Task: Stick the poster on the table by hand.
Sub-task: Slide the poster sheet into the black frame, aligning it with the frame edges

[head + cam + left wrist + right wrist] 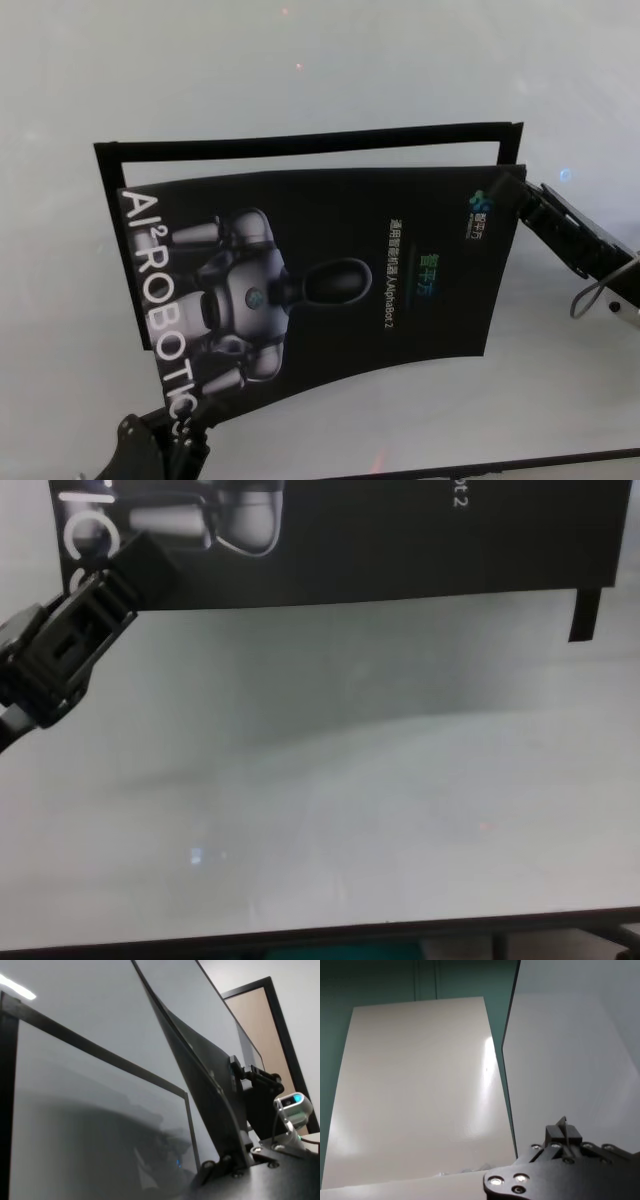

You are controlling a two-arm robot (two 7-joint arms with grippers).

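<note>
Two grippers hold one sheet above the wide white bench. Next in size, the poster hangs bowed and skewed over the black strip frame, not yet flat. To lay it well, square it with that frame, lower one edge first, then ease the rest down. The right gripper is clamped on its far corner, and the left gripper on its near corner.

The black glossy poster, slightly bowed, hangs above the white table, gripped at two corners.
</note>
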